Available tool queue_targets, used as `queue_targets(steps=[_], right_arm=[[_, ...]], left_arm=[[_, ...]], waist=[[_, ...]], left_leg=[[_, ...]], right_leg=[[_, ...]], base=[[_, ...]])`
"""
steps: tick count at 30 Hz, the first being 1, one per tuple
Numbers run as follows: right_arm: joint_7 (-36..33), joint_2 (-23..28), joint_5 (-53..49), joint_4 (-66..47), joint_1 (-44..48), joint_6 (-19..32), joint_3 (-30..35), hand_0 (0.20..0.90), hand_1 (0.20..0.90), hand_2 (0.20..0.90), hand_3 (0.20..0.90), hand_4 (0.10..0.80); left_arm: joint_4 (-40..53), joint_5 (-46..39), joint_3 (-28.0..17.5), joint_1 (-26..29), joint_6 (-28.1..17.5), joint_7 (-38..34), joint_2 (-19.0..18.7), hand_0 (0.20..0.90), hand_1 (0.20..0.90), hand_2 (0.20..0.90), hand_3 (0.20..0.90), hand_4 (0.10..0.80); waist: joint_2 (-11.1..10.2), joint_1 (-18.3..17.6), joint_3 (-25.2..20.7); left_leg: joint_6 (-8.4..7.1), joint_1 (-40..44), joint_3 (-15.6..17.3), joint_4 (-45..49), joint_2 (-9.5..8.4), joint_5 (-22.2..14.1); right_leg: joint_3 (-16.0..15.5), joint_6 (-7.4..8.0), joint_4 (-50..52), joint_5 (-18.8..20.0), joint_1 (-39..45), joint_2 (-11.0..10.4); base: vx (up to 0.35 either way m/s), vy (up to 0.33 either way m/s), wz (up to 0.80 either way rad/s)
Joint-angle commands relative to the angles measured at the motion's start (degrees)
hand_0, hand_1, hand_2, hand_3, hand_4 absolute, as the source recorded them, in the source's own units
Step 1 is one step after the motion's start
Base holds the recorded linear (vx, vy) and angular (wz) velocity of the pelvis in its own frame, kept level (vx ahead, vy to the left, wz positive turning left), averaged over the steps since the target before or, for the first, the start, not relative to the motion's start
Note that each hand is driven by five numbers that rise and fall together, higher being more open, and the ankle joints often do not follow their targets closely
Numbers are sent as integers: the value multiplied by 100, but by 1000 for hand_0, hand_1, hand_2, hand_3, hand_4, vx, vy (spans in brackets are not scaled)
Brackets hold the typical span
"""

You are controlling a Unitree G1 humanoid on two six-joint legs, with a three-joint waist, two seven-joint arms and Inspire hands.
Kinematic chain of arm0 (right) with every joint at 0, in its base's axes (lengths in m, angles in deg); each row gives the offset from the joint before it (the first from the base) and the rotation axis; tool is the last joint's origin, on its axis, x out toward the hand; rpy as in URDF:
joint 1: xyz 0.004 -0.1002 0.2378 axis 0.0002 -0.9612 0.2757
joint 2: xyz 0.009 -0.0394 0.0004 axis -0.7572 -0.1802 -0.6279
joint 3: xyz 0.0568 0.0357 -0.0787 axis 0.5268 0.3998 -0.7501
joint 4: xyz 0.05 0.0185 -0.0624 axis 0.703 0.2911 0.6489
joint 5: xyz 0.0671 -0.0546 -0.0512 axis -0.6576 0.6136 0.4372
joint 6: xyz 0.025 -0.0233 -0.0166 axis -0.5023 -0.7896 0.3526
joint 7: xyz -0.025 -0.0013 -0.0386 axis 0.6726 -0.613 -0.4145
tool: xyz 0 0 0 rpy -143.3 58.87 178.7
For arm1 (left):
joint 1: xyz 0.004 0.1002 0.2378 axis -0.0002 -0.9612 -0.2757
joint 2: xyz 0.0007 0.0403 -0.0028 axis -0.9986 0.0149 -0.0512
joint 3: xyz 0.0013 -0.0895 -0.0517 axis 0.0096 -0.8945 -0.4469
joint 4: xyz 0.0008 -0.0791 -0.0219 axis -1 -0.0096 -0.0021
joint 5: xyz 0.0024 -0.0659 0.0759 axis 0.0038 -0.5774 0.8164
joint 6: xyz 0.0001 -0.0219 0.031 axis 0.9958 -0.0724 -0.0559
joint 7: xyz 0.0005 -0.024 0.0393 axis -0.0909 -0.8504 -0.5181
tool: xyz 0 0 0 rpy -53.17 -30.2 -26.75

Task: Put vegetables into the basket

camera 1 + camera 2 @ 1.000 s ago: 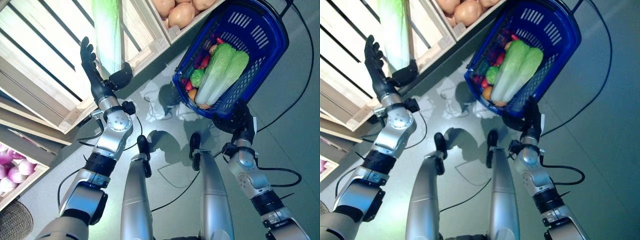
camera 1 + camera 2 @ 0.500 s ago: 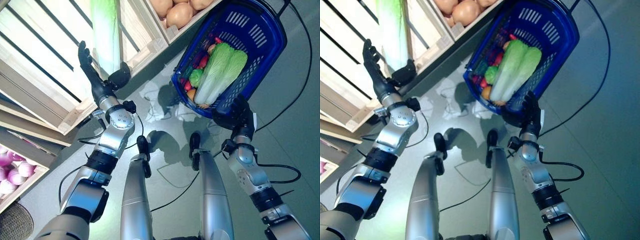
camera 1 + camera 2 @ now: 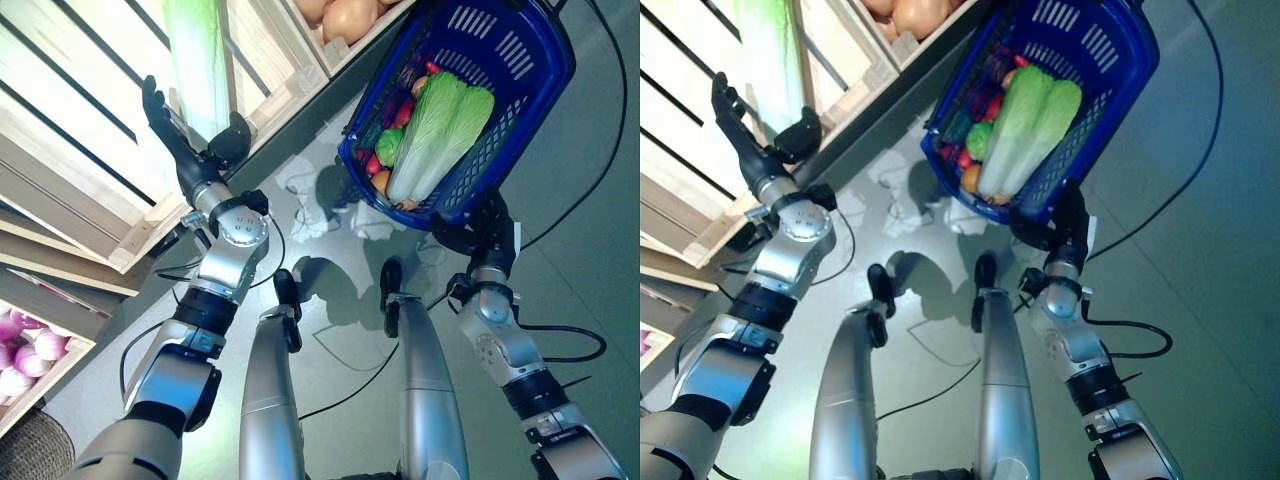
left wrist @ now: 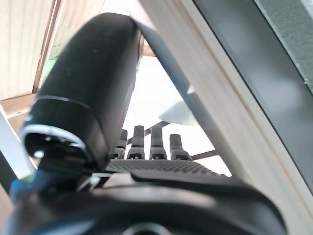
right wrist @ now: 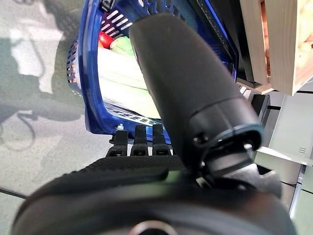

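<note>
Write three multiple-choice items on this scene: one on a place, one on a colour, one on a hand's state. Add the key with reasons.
1. Where does the long pale green cabbage that the left hand reaches for lie?
A. In the pale wooden slatted crate
B. On the floor
C. In the basket

2. What colour is the plastic shopping basket?
A. Red
B. Blue
C. Yellow

3. How is the left hand?
A. Shut on an onion
B. Shut on the basket
C. Open

Key: 1 A, the cabbage rests between the crate's slats. 2 B, its perforated walls are deep blue. 3 C, its fingers stretch straight, thumb apart, holding nothing.
</note>
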Motion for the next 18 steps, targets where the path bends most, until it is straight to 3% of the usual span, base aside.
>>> queue_targets(steps=[1, 6, 8, 9, 10, 11, 12, 18], right_arm=[[-346, 297, -140, -567, 20, 229, 357, 900, 900, 900, 900, 800], [-299, 334, -131, -537, 128, 193, 394, 900, 900, 900, 900, 800], [-294, 345, -148, -513, 115, 170, 385, 900, 900, 900, 900, 800], [-281, 365, -162, -514, 167, 161, 406, 900, 900, 900, 900, 800], [-266, 362, -162, -484, 145, 158, 387, 900, 900, 900, 900, 800], [-251, 364, -163, -456, 152, 159, 380, 900, 900, 900, 900, 800], [-238, 371, -163, -449, 216, 153, 399, 900, 900, 900, 900, 800], [-208, 373, -151, -423, 209, 165, 362, 900, 900, 900, 900, 800]], left_arm=[[-305, -22, 92, 250, 12, -20, -90, 900, 900, 900, 900, 800], [-505, -26, 104, 423, 4, -44, -91, 900, 900, 900, 900, 800], [-593, -76, 129, 423, -6, -31, -91, 900, 900, 900, 900, 800], [-611, -77, 128, 481, 11, -13, -108, 780, 780, 780, 780, 720], [-653, -108, 141, 456, 14, -9, -93, 644, 644, 644, 644, 629], [-698, -136, 135, 450, -20, -31, -80, 441, 441, 441, 441, 494], [-716, -138, 120, 501, -27, -20, -85, 300, 300, 300, 300, 400], [-867, -201, 157, 506, -57, 0, -61, 300, 300, 300, 300, 400]], waist=[[14, -76, 1], [15, -117, 1], [25, -119, 1], [29, -125, 1], [38, -129, 1], [43, -125, 1], [46, -127, 1], [58, -137, 1]], left_leg=[[129, -91, 28, 6, -105, -201], [166, -220, 82, -15, -101, -76], [125, -97, 40, 31, -111, -230], [164, -226, 85, -7, -111, -90], [126, -138, 52, 35, -112, -202], [116, -116, 49, 47, -110, -236], [156, -230, 94, -9, -109, -90], [109, -104, 74, 29, -99, -247]], right_leg=[[-47, -181, -316, 303, 251, 249], [-32, -219, -336, 429, 96, 258], [-14, -177, -275, 292, 216, 268], [-26, -215, -315, 418, 84, 256], [-2, -187, -273, 315, 176, 268], [4, -180, -259, 282, 199, 269], [-11, -213, -316, 413, 78, 255], [26, -178, -270, 263, 200, 263]], base=[[63, 10, -7], [16, 26, -9], [24, 14, -6], [27, 20, -4], [30, 24, -5], [29, 24, -6], [-30, 25, -6], [21, 7, -3]])
